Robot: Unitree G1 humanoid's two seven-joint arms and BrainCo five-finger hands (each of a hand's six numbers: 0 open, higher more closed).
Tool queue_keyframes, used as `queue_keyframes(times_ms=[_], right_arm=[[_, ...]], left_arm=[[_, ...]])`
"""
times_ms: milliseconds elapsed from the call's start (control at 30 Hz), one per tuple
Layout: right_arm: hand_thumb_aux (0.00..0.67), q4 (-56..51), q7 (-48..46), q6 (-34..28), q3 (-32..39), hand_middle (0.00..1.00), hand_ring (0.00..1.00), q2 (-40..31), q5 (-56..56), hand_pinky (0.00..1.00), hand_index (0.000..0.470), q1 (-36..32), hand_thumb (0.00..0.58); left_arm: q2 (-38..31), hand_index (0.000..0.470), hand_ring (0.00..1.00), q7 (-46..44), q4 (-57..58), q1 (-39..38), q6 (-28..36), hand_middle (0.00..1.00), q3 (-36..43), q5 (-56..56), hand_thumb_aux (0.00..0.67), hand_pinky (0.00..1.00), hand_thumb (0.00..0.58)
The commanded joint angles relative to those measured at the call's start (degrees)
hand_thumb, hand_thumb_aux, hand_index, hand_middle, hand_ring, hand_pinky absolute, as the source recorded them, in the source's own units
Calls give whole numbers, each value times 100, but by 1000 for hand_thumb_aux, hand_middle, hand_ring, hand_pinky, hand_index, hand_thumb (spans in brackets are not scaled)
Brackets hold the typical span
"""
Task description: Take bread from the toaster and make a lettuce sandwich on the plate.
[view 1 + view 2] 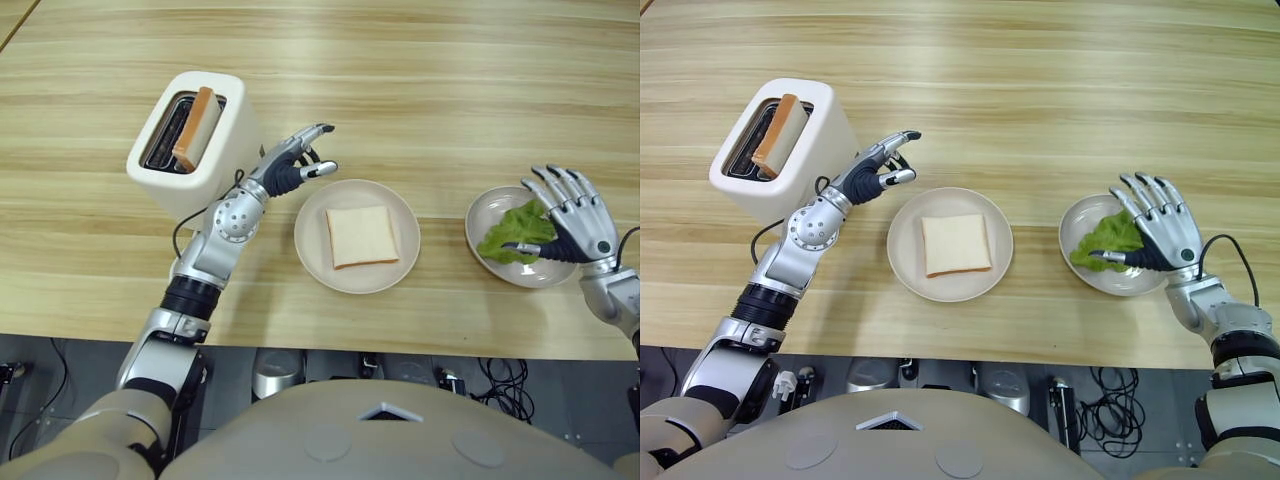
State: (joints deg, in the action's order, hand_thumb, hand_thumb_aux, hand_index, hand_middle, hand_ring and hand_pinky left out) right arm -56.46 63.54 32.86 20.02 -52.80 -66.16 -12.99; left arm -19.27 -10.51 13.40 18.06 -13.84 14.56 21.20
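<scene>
L hand [288,172] fingers apart by toaster [212,165]; R hand [582,226] fingers apart over lettuce [514,236].

No text, label, number or sign can be read anywhere.

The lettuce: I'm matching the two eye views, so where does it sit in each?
Left eye view: the lettuce lies in the small dish near the right edge.
Right eye view: the lettuce lies in that dish, right of centre.
Shared landmark: the plate holding the bread slice, just left of the dish.
</scene>
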Motion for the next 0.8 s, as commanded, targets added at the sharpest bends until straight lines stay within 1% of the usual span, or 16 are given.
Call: queue_keyframes(times_ms=[33, 167, 367, 400, 433, 467, 500, 600, 800], right_arm=[[0, -325, 114, -194, 476, 0, 0, -75, -144, 0, 0, -162, 0], [0, -741, 40, -251, 822, 0, 0, -12, -97, 0, 0, -388, 0], [0, -1165, -56, -264, 1098, 0, 0, 52, 85, 0, 0, -569, 0], [192, -1223, -59, -266, 1117, 0, 0, 54, 131, 0, 132, -569, 285], [357, -1258, -56, -258, 1121, 0, 0, 51, 183, 0, 245, -568, 454], [381, -1292, -48, -250, 1131, 0, 0, 47, 234, 0, 262, -570, 472], [389, -1322, -44, -252, 1150, 0, 0, 46, 266, 0, 267, -575, 478], [389, -1380, -48, -271, 1244, 0, 0, 63, 309, 0, 267, -594, 478], [368, -1475, -24, -282, 1406, 0, 0, 100, 376, 0, 253, -592, 462]], left_arm=[[16, 0, 0, -15, -5, -109, 104, 0, -148, -152, 0, 0, 0], [57, 0, 0, 69, 71, -172, 177, 0, -231, -195, 0, 0, 0], [107, 0, 0, 110, 30, -300, 253, 0, -259, -219, 0, 0, 0], [122, 0, 0, 126, 60, -309, 272, 0, -260, -217, 0, 0, 0], [139, 0, 0, 133, 81, -318, 272, 0, -262, -224, 0, 0, 0], [154, 0, 0, 131, 93, -329, 273, 0, -261, -228, 0, 0, 0], [167, 0, 0, 129, 100, -337, 267, 0, -257, -224, 0, 0, 0], [203, 0, 0, 139, 137, -334, 254, 0, -247, -199, 0, 0, 0], [209, 0, 0, 167, 169, -277, 257, 0, -274, -203, 0, 0, 0]])
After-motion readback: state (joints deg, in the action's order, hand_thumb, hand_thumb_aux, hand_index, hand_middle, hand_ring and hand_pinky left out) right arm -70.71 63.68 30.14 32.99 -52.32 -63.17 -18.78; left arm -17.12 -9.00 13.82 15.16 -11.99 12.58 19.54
